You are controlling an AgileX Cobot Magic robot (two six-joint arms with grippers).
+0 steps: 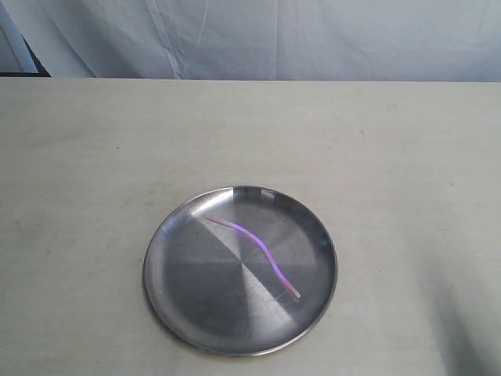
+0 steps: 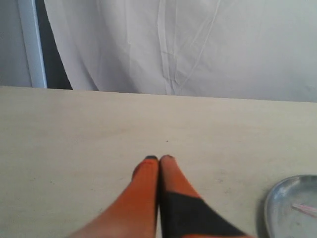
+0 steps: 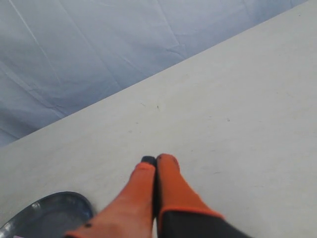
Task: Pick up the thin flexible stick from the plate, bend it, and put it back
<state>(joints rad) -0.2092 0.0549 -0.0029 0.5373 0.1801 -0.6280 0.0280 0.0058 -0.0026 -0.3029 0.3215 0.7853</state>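
A thin pink-purple stick (image 1: 254, 245) lies in a gentle wave on a round steel plate (image 1: 196, 301), running slantwise from the plate's far left part to its near right part, both ends inside the low rim. The plate sits on a pale surface (image 1: 94, 157), towards the near edge of the exterior view and slightly left of centre.

Neither arm shows in the exterior view. In the left wrist view, the left hand (image 2: 159, 158) is clenched, its orange fingers (image 2: 143, 183) pressed tip to tip and grasping nothing. It hangs over bare surface, with the plate's rim (image 2: 275, 203) and one end of the stick (image 2: 304, 209) well off to one side, clear of the fingertips. In the right wrist view, the right hand (image 3: 155, 159) is likewise clenched and empty, its fingers touching each other only, with a slice of the plate (image 3: 49, 213) showing near one corner of the frame, apart from the hand. The stick cannot be made out with certainty there.

Bare surface spreads on all sides of the plate, widest towards the far edge, where a white creased cloth (image 1: 313, 39) hangs as a backdrop. A dark gap (image 1: 35, 66) opens at the cloth's far left corner.
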